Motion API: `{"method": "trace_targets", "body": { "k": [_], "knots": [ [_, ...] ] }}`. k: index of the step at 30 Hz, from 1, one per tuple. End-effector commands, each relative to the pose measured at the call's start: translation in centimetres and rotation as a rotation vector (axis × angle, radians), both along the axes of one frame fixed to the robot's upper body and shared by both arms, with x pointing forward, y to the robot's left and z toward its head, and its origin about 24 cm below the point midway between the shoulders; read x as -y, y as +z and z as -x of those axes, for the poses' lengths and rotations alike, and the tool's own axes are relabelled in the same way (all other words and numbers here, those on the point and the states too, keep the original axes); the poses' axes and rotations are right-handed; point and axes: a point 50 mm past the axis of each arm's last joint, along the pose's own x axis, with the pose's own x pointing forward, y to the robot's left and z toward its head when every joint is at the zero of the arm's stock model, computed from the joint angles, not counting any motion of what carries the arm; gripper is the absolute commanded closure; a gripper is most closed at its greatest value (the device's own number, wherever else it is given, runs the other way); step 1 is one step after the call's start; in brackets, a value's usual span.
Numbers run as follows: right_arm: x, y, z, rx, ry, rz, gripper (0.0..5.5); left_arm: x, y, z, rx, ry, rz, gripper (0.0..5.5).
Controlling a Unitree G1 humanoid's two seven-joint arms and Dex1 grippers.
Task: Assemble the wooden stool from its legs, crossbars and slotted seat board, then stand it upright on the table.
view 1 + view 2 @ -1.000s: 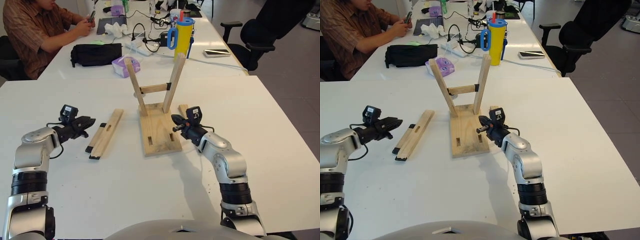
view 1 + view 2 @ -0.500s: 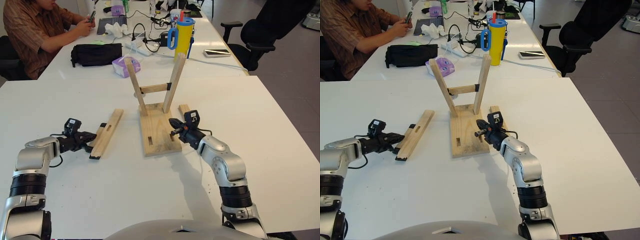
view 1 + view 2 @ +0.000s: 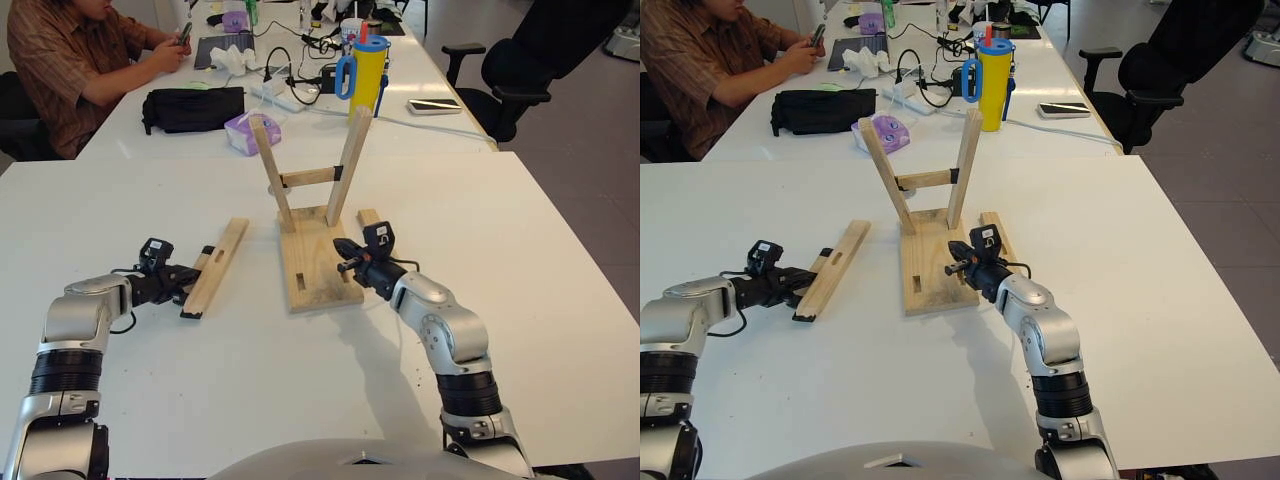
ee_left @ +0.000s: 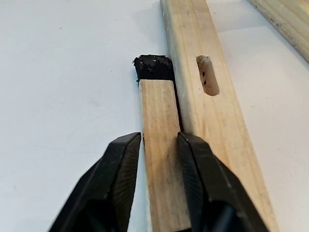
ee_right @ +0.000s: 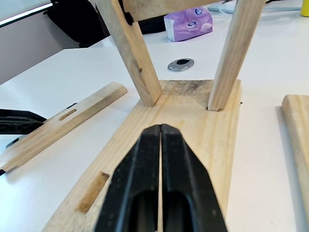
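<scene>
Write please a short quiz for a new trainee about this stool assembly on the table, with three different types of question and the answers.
1. True or false: the right tool is shut and holds nothing.
2. Choose one: how many legs stand in the seat board? A) one B) two C) four
3. Short answer: which piece does the left tool straddle?

Key: 1. True. 2. B. 3. The short crossbar with a black end, lying on the table beside a slotted leg.
</scene>
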Motion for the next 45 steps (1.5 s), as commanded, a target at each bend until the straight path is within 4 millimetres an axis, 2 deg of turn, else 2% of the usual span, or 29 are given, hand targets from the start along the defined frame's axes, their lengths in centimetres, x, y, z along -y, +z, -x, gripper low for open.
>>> {"method": "trace_targets", "body": {
  "k": [1, 4, 11, 20, 24, 26, 29, 32, 35, 38, 42, 45],
  "knots": [
    [-0.2, -0.1, 0.1, -0.015, -0.002, -0.007, 5.5, 0.5, -0.4, 0.2, -0.029, 0.002, 0.012, 3.39],
    [-0.3, -0.1, 0.2, -0.016, 0.0, -0.008, 5.5, 0.5, -0.4, 0.1, -0.032, 0.013, -0.002, 3.08],
    [-0.2, -0.3, 0.1, -0.019, -0.009, 0.003, 5.5, 0.9, -0.9, 0.2, -0.044, 0.033, 0.0, 3.08],
    [0.5, -0.4, -0.7, 0.014, -0.098, 0.053, 5.5, 2.1, 0.0, -0.1, -0.039, 0.0, 0.01, 4.2],
    [0.9, -0.6, -1.2, 0.026, -0.146, 0.101, 5.5, 1.3, 1.0, -1.0, 0.005, 0.02, -0.019, 4.79],
    [0.8, -0.6, -1.1, 0.024, -0.13, 0.07, 5.5, 0.6, 1.8, -1.7, 0.041, 0.033, -0.03, 5.07],
    [0.5, 0.0, -0.8, 0.03, -0.065, -0.011, 5.5, 0.0, 2.7, -2.4, 0.071, 0.043, 0.055, 5.08],
    [0.4, 1.1, -0.7, 0.041, -0.013, -0.111, 5.5, 0.1, 5.0, -2.6, 0.141, -0.059, 0.208, 5.08],
    [0.5, 2.3, -0.3, 0.012, 0.056, -0.318, 5.11, 0.2, 6.2, -1.7, 0.177, -0.181, 0.289, 5.08],
    [0.8, 3.5, -0.2, -0.028, 0.092, -0.523, 4.72, 1.0, 7.0, -0.1, 0.163, -0.32, 0.468, 5.08],
    [1.1, 4.1, 0.1, -0.098, 0.146, -0.684, 4.1, 2.7, 7.7, 1.0, 0.136, -0.388, 0.693, 5.08],
    [0.7, 5.3, 1.0, -0.144, 0.274, -0.854, 3.63, 5.5, 7.5, 1.2, 0.094, -0.465, 0.807, 5.08]
  ]
}}
